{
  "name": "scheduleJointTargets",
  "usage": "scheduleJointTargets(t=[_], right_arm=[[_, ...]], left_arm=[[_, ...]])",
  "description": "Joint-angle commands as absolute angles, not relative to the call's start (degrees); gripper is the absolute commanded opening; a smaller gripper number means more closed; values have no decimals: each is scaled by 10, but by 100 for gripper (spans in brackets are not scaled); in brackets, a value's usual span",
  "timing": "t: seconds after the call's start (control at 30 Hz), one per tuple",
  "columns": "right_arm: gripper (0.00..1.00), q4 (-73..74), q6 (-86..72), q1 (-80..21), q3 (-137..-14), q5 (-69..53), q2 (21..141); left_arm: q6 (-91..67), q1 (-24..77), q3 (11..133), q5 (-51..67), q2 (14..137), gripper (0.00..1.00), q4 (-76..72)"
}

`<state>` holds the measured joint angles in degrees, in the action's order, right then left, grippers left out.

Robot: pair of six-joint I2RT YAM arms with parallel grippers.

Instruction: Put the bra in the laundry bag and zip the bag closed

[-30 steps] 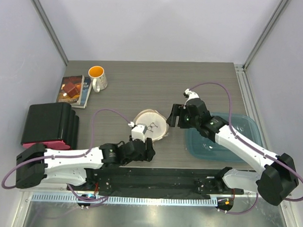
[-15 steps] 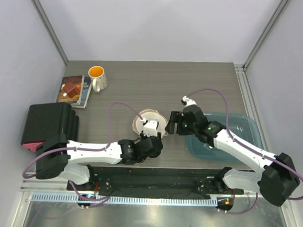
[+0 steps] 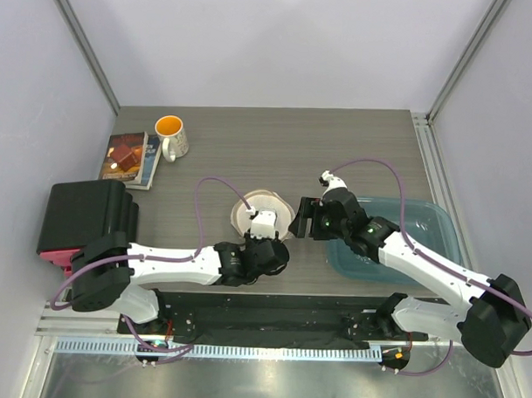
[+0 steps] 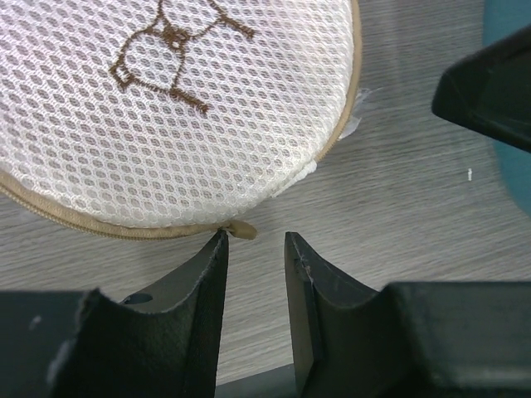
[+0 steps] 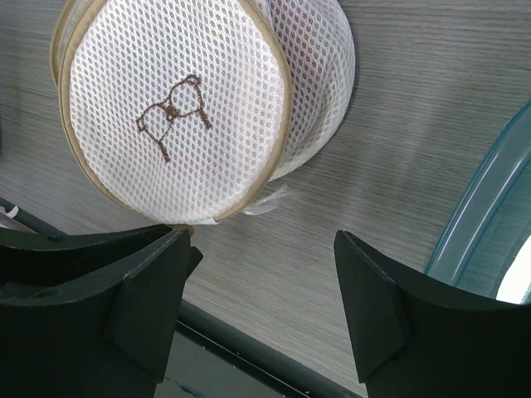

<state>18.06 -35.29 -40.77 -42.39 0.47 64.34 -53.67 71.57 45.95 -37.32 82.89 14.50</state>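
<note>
The bench [image 3: 355, 141] carries a teal tub [image 3: 427, 226] on the right and, just beside it toward the middle, the laundry bag [image 3: 259, 207]. The bag lies flat with its marked face turned up, which puts the tan zipper rim within reach from the near edge. No bra is in view. I take it to be inside the mesh already, though a white wisp [image 5: 270, 201] pokes out at the rim.

The right pincer [image 5: 261, 245] hangs just beside the bag with its jaws spread wide and nothing between them. It is probably placed to steady the dome while the zip runs. The left pincer [image 4: 255, 240] sits low at the bag's near edge, its jaws narrowed to a slim gap but clamping nothing. The zipper pull [image 4: 241, 230] lies right at their tips, so the zipper pull looks to be the target.
</note>
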Motion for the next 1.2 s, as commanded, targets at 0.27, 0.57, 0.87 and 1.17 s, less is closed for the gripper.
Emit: scheduleJointTargets(t=[0.27,0.57,0.87,1.17], right_arm=[[75,148,-373,-424,-411,14,640],[75,144,-378,-434,-417,11,645],[75,107,-432,-440,-387,-18,634],[73,8,-555,-463,-324,-14,628]], left_arm=[[-572,713,470,-422,792,40,191],[-570,713,475,-434,816,34,177],[-574,708,470,-441,830,29,176],[-547,694,484,-432,812,0,184]])
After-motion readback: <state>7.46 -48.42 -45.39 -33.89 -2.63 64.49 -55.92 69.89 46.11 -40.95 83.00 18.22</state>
